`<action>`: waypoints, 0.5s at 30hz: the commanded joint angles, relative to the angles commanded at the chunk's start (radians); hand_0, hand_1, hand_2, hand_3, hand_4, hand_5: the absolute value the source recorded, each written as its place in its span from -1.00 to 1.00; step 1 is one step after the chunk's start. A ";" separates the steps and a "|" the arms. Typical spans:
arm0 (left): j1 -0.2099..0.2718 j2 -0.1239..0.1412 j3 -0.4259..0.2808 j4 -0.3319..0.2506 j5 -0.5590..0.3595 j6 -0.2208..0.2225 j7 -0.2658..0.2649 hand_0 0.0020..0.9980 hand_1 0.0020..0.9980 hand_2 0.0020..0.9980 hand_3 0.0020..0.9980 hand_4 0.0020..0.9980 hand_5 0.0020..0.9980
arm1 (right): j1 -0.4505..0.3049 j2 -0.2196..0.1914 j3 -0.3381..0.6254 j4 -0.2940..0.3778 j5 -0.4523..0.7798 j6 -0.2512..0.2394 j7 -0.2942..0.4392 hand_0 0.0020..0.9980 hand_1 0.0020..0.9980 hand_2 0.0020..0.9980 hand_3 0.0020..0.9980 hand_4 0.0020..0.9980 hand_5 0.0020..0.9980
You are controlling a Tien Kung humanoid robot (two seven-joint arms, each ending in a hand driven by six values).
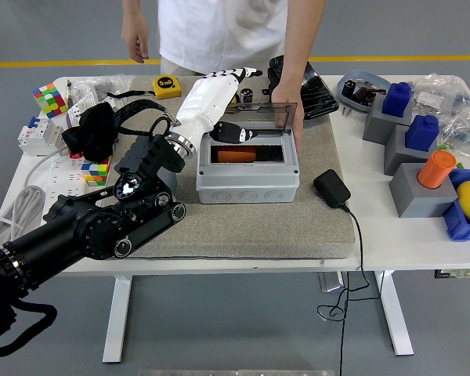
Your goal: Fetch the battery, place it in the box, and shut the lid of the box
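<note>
The left hand (218, 98) hovers over the rear left corner of the grey box (247, 174), its white fingers (236, 75) stretched out flat and holding nothing. The orange battery (236, 155) lies inside the box. A person's hand (291, 119) grips the upright clear lid (254, 114) at the box's rear right.

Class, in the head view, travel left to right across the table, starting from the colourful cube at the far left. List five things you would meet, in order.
Rubik's cube → black cloth → grey box holding the orange battery → black power adapter → orange cylinder on its grey block.
</note>
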 joint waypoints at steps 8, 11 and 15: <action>0.017 0.005 0.028 0.007 -0.009 -0.051 0.063 0.65 0.68 0.66 0.69 1.00 -0.78 | -0.003 0.000 -0.001 -0.001 0.002 0.000 -0.001 0.41 0.45 0.44 0.41 1.00 0.41; 0.025 0.012 0.033 -0.001 -0.018 -0.051 0.063 0.65 0.68 0.66 0.69 1.00 -0.78 | -0.004 -0.001 0.005 0.001 -0.004 0.000 0.000 0.41 0.45 0.44 0.41 1.00 0.41; 0.044 0.030 0.037 -0.038 -0.024 -0.049 0.062 0.60 0.63 0.59 0.67 1.00 -0.79 | -0.007 -0.005 0.008 0.003 -0.007 -0.001 0.000 0.41 0.45 0.44 0.40 1.00 0.41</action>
